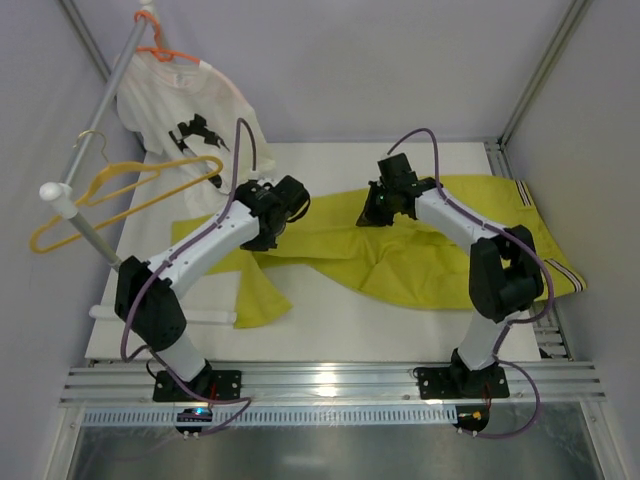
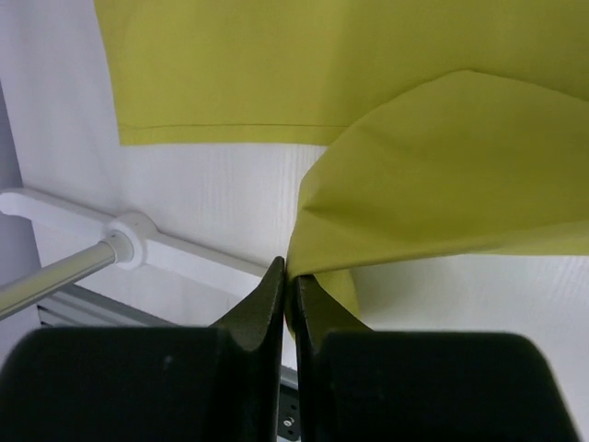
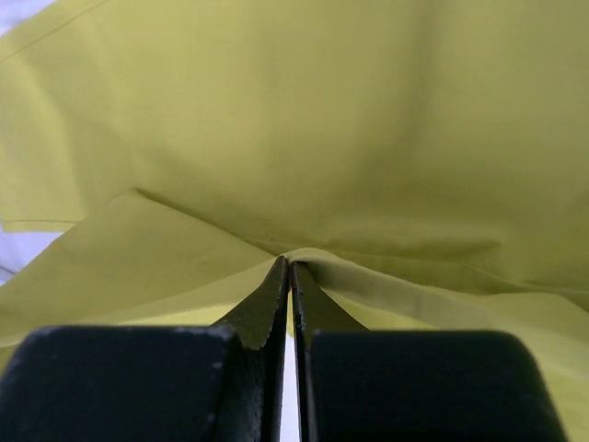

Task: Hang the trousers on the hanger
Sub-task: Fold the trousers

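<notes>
The yellow-green trousers [image 1: 400, 255] lie spread across the white table, striped bands at the right edge. My left gripper [image 1: 266, 238] is shut on a fold of the trousers [image 2: 442, 175] near their left part; the wrist view shows the cloth pinched between the fingertips [image 2: 289, 276]. My right gripper [image 1: 372, 214] is shut on a raised fold of the trousers [image 3: 304, 138] at their upper middle, with the tips closed on the fold's ridge [image 3: 291, 265]. The yellow hanger [image 1: 110, 195] hangs by its metal hook on the rail at the left, apart from both grippers.
A white T-shirt [image 1: 175, 100] on an orange hanger [image 1: 165, 52] hangs from the slanted rail [image 1: 95, 150] at the back left. The rail's white stand base [image 2: 138, 241] lies on the table by the left arm. Metal frame rails run along the near edge.
</notes>
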